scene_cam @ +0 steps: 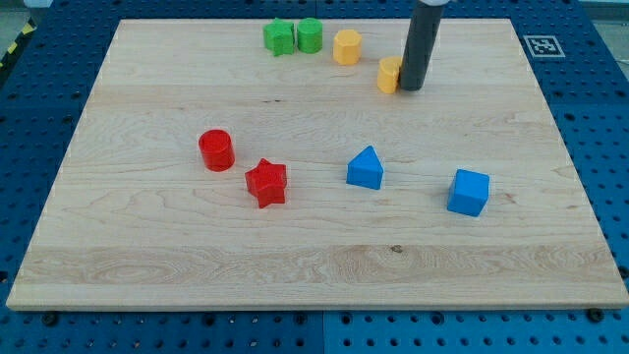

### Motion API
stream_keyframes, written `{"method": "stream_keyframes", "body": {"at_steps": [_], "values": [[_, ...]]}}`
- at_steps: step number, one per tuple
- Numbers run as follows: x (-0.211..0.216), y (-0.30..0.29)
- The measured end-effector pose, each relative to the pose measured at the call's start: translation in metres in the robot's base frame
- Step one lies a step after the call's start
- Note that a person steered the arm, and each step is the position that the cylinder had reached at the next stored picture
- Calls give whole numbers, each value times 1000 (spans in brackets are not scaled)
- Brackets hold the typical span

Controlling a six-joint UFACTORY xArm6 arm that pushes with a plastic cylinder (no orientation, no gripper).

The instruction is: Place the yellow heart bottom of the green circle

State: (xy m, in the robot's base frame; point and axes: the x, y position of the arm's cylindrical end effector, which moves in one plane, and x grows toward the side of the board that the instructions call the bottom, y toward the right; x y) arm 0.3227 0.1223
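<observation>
Eight blocks are carried by the wooden tabletop [147,246]; none is enclosed by any container. The tool's tip [412,88] is set down at the view's top right, pressed against the right side of a yellow block [389,75], probably the yellow heart, though its shape is partly hidden by the rod. The tool is a bare rod, with nothing clamped. The green circle [310,35] lies well to the left, touching a green star-like block [279,37]; a yellow hexagon-like block [346,46] sits between. Lower down are found a red cylinder [216,149], red star [266,183], blue triangle [365,168] and blue cube [469,192].
</observation>
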Motion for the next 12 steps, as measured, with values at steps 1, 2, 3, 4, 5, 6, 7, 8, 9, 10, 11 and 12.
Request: {"method": "stream_keyframes", "body": {"at_steps": [1,2,3,4,5,6,7,8,9,10,11,12], "values": [[-18,-10],[-28,-31],[-30,-48],[-36,-56],[-37,-62],[-37,-72],[-37,-83],[-35,-73],[-10,-70],[-2,-89],[4,-90],[20,-90]]}}
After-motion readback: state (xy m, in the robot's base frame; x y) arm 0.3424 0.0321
